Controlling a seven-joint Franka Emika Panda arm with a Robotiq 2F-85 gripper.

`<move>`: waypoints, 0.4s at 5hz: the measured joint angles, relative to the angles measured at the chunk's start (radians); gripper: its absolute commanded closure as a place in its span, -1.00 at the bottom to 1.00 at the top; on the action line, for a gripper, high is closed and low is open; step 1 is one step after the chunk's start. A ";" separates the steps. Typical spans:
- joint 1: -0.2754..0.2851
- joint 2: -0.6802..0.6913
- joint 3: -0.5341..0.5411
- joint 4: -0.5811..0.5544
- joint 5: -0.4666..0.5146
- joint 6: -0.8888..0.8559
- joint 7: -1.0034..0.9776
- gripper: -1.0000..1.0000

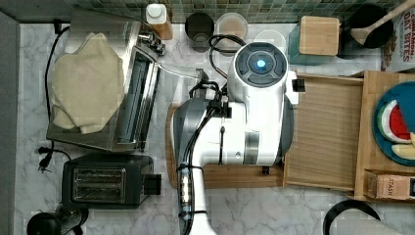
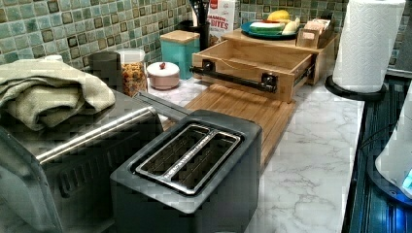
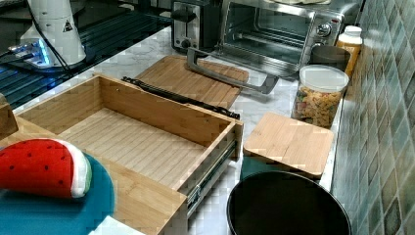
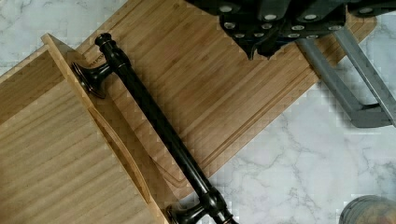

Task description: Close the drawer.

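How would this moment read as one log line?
drawer: open, empty | handle: untouched | tool: above cutting board | close: pending

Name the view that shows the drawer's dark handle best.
The wrist view: the handle runs nearly full length, both mounts visible. The left view shows it smaller; the right view catches only its top edge; the top view's arm covers it.
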 measured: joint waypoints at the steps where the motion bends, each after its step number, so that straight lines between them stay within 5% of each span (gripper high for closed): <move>1: 0.000 0.003 0.000 -0.004 -0.003 0.012 0.000 1.00; 2: -0.001 0.005 0.000 -0.020 -0.012 0.013 -0.008 1.00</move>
